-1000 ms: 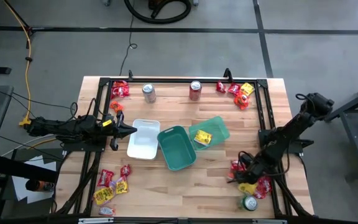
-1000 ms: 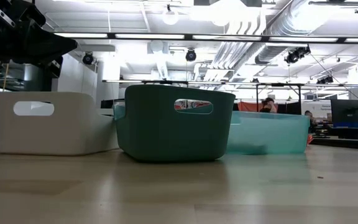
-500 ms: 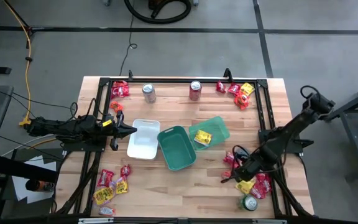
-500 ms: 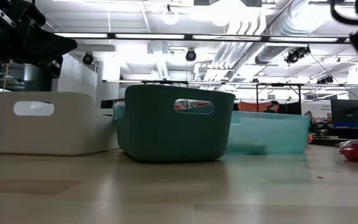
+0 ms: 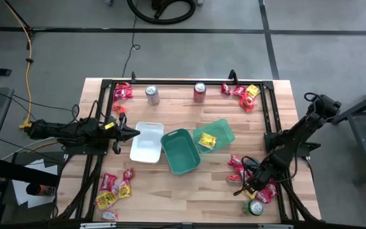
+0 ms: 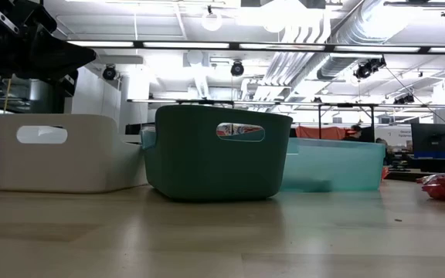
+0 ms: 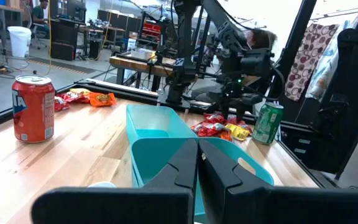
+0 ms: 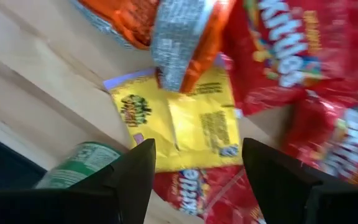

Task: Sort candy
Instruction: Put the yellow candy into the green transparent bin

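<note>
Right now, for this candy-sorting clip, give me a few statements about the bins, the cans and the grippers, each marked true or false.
1. The light green bin holds a yellow packet. True.
2. The white bin is full of candy. False: nothing shows inside it.
3. The right gripper hangs open over a yellow candy packet near the green can. True.
4. The left gripper grips a red packet. False: its fingers are shut on nothing, beside the white bin.
5. Two cans stand at the table's far edge, a silver can and a red can. True.
</note>
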Robot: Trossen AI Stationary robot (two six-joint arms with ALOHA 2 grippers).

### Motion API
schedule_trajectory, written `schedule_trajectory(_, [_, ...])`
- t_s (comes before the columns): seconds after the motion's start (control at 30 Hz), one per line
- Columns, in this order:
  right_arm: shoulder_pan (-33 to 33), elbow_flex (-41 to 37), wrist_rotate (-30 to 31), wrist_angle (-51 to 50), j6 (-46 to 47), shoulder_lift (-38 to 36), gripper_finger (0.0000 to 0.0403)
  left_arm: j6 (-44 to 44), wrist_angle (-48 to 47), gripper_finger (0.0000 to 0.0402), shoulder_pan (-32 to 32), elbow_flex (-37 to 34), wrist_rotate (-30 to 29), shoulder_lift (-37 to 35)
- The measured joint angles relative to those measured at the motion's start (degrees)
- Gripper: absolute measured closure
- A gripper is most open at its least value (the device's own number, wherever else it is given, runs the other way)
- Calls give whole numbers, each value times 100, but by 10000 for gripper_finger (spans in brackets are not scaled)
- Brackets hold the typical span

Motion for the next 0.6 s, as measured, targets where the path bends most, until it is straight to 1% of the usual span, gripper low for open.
schedule_trajectory(0.1, [4,-235,-7,517,29,0,167,0,1,401,-2,0,0,1])
schedule_trajectory(0.3, [4,-444,-19,550,11,0,167,2,0,401,-2,0,0,1])
schedule_trajectory(0.47, [4,-699,-80,1051,43,2,167,0,0,401,0,0,0,-1])
schedule_trajectory(0.6, [0,-742,-121,1092,32,100,167,1,0,401,-1,-1,0,0])
